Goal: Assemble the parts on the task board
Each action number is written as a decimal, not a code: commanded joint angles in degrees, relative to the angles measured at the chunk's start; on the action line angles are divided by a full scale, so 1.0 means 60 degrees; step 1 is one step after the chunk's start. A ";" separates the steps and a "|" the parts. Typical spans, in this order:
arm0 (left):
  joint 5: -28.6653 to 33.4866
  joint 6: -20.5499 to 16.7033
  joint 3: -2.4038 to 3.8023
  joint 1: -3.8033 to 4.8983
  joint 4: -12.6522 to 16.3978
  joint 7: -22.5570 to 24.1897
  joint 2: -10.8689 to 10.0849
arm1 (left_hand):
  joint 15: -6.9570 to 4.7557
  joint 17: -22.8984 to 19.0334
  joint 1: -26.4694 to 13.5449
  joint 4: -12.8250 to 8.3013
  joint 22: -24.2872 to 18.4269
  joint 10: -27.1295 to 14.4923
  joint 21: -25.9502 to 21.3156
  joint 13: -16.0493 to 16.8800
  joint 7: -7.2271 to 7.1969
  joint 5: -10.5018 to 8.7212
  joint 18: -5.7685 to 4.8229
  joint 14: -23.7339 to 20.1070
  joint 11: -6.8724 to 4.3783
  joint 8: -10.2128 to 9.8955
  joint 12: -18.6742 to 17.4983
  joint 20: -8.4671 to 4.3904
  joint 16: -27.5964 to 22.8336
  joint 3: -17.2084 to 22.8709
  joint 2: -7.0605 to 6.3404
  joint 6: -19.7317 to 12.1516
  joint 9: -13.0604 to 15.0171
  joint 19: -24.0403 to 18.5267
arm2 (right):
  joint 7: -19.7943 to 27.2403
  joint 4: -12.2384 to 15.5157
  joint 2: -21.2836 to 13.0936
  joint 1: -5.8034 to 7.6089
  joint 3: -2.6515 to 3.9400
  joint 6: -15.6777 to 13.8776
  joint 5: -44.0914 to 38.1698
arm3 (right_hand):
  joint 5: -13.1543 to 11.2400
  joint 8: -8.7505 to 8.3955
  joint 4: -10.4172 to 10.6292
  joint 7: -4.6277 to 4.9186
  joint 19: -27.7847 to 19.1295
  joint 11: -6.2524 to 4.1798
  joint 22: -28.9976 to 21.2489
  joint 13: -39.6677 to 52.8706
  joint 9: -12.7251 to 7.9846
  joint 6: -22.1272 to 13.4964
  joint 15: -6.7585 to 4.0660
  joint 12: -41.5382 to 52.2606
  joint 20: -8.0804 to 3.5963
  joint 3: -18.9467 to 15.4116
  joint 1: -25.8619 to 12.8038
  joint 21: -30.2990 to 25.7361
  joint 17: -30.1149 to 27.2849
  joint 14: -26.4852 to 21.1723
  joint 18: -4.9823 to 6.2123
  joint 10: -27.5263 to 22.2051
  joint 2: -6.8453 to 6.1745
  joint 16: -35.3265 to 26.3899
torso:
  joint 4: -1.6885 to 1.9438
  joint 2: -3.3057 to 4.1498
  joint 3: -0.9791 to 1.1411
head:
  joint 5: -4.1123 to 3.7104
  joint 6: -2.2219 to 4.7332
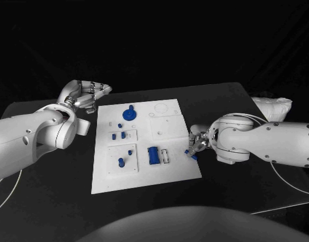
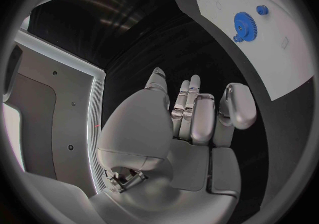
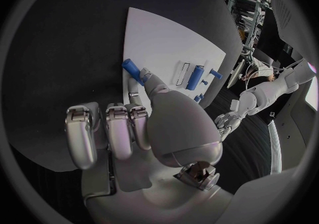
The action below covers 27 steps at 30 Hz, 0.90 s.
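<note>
So, no words or labels can be read on anything. One white task board (image 1: 146, 176) lies flat in the middle of the black table (image 1: 227, 96). It is a long white plate with shallow squares and round holes cut into it.

Blue parts sit on the board. Near the far end lies one round blue gear (image 1: 129, 114) with teeth around its rim. Closer in are two small blue pegs (image 1: 117, 135) side by side. On the near left square there are two more small blue pieces (image 1: 124, 160). Beside them lies one bigger blue block (image 1: 153, 155), long and flat, next to a small white frame. That makes about six blue parts on the board, though the tiny ones are hard to count.

One more blue part (image 3: 132, 69), a short blue stick, is at the board's right edge. The right hand (image 1: 196, 142) pinches it between the thumb and a fingertip, right at the edge of the plate. Its other fingers (image 3: 109, 128) are curled in close together.

The left hand (image 1: 87, 95) is off the board, over the black table by the far left corner. It holds nothing. Its fingers (image 2: 193, 112) are bent and lie close side by side, with the thumb set a little apart.
</note>
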 commanded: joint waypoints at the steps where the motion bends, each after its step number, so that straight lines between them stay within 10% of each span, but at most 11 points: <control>1: -0.0029 0.0139 0.0007 0.0006 0.0009 0.0051 0.0018 | 0.0004 -0.0010 0.0029 0.0011 0.1481 -0.0033 -0.0029 0.0014 -0.0035 0.0057 0.0089 -0.0076 -0.0010 0.0018 -0.0020 -0.0026 -0.0039 -0.0068 0.0077 -0.0017 0.0014 -0.0067 | -0.0753 -0.0063 0.0014 -0.0132 -0.0105 0.0209 -0.0050 | 0.0140 -0.0174 -0.0040 -0.0058 0.1001 -0.0088 0.2513 0.2503 -0.2454 0.0241 -0.0028 -0.0049 0.0006 0.0198 -0.0066 0.0043 0.2512 0.1012 -0.0135 0.1002 0.0059 0.0039 | 0.0001 0.0002 0.0000 | -0.0003 0.0002; 27: -0.0029 0.0155 0.0007 0.0006 -0.0008 0.0045 0.0023 | 0.0002 -0.0017 0.0043 0.0014 0.1481 -0.0033 -0.0042 0.0015 -0.0036 0.0065 0.0090 -0.0080 -0.0012 0.0023 -0.0019 -0.0026 -0.0044 -0.0082 0.0093 -0.0012 0.0016 -0.0070 | 0.0241 0.0306 -0.0211 -0.0076 -0.0100 -0.1712 0.1595 | 0.0235 -0.0695 -0.0267 -0.0234 0.1001 -0.0234 0.2513 0.2503 -0.3119 0.1265 -0.0145 -0.0049 -0.0087 0.0853 -0.0361 0.0043 0.2512 0.1012 -0.0135 0.1002 -0.0170 0.0039 | -0.0002 0.0004 -0.0006 | 0.0037 0.0002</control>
